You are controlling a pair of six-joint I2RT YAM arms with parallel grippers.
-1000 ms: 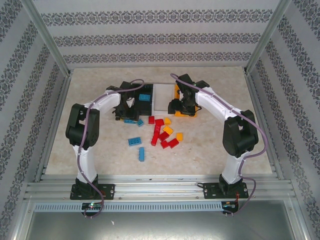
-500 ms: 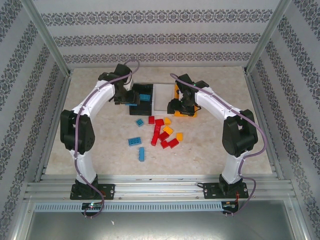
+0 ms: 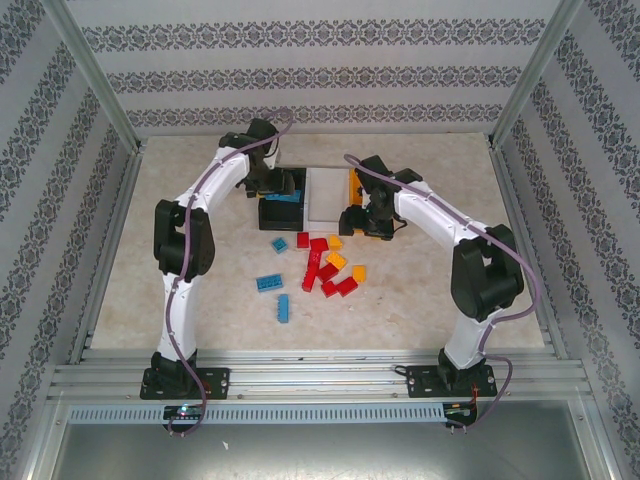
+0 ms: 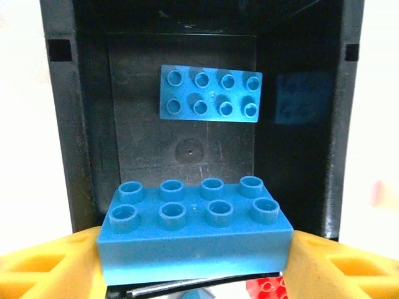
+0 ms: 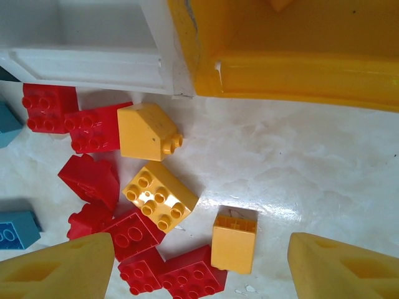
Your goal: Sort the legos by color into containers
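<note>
My left gripper [image 4: 196, 252] is shut on a light blue lego [image 4: 196, 227], held by its ends above the black bin [image 4: 81, 124]. Another blue lego [image 4: 211, 93] lies on that bin's floor. From above, the left gripper [image 3: 277, 188] is over the black bin [image 3: 268, 214]. My right gripper [image 5: 199, 252] hangs open above the table just in front of the orange-yellow bin [image 5: 299, 62]. A yellow lego [image 5: 234, 240] lies between its fingers, apart from both. Two more yellow legos [image 5: 159, 196] and several red legos [image 5: 90, 180] lie to the left.
The white bin [image 3: 325, 195] stands between the black and orange-yellow bins [image 3: 354, 185]. Loose blue legos [image 3: 268, 283] lie left of the red and yellow pile [image 3: 328, 268] in mid-table. Patterned walls and metal rails enclose the table.
The left arm took a blue lego from the table in front of the black bin, lifted it and swung over the bin. The right gripper drew slightly back from the orange-yellow bin.
</note>
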